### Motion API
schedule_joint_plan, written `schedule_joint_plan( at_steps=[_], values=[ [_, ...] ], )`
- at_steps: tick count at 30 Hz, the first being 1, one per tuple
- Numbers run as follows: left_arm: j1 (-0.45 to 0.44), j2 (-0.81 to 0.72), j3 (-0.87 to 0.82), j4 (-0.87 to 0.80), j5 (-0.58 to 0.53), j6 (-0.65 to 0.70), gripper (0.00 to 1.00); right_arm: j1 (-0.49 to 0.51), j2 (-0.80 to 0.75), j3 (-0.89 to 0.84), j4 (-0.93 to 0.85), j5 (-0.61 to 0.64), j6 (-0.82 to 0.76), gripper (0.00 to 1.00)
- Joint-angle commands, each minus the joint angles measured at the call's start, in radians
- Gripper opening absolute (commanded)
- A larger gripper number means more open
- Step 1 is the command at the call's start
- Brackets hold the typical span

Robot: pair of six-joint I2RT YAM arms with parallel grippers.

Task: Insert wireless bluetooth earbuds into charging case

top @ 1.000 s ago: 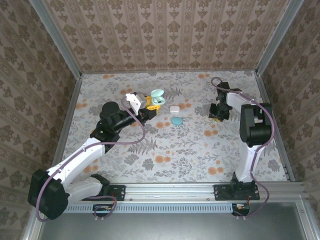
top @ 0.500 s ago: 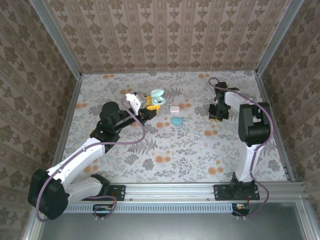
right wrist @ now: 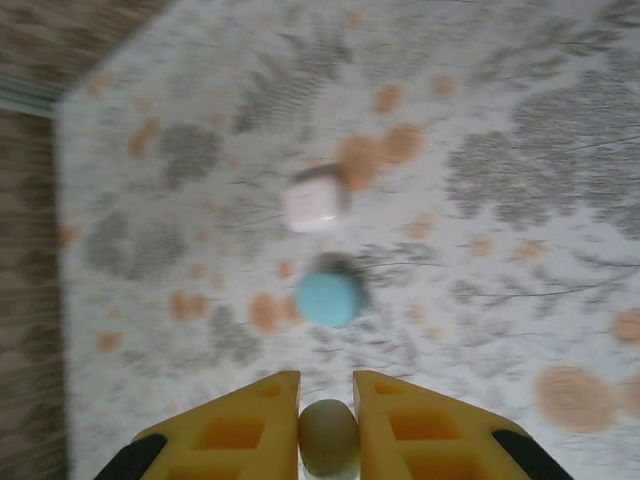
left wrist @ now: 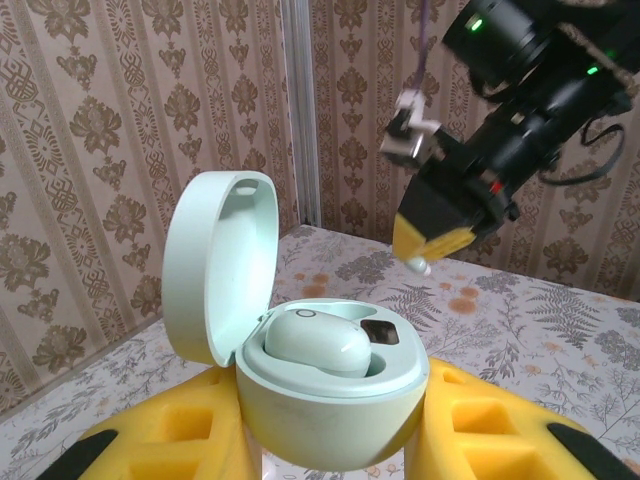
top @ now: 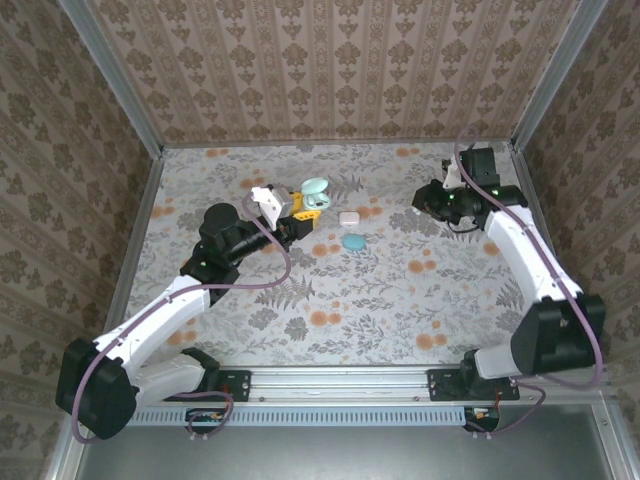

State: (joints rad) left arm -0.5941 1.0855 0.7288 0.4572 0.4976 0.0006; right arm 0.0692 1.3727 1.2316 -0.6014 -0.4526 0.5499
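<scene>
My left gripper (top: pixel 305 205) is shut on the charging case (top: pixel 314 193), a pale green oval held above the table with its lid open. In the left wrist view the case base (left wrist: pixel 330 400) sits between my yellow fingers (left wrist: pixel 170 440), and the lid (left wrist: pixel 215 260) stands up on the left. One earbud (left wrist: pixel 315 340) lies seated in the case, with a dark socket (left wrist: pixel 380 333) beside it. My right gripper (top: pixel 424 199) is off the table at the right, shut on a small whitish earbud (right wrist: pixel 328 435). From the left wrist that gripper (left wrist: pixel 440 225) faces the case, the earbud (left wrist: pixel 418 265) at its tip.
A teal-blue oval item (top: pixel 352 241) and a small white rounded-square item (top: pixel 348 217) lie on the floral table (top: pixel 330 290) between the grippers. Both also lie ahead of the right gripper: the oval (right wrist: pixel 330 298) and the white square (right wrist: pixel 315 205). Patterned walls enclose the table.
The right gripper closed on the earbud at the table, then the right arm lifted and swung, turning the gripper toward the case. The left arm and case have not moved.
</scene>
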Motion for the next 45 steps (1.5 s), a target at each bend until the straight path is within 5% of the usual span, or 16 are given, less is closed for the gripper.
schedule_joint_plan(
  at_steps=[1, 20, 45],
  values=[
    [0.007, 0.004, 0.025, 0.045, 0.015, -0.01, 0.26, 0.032, -0.072, -0.037, 0.061, -0.144, 0.122, 0.2],
    [0.005, 0.037, 0.044, 0.067, 0.079, -0.03, 0.26, 0.213, -0.218, 0.049, 0.226, -0.203, 0.267, 0.21],
    [-0.009, 0.067, 0.081, 0.067, 0.185, -0.037, 0.25, 0.404, -0.041, 0.124, 0.4, -0.255, 0.326, 0.21]
  ],
)
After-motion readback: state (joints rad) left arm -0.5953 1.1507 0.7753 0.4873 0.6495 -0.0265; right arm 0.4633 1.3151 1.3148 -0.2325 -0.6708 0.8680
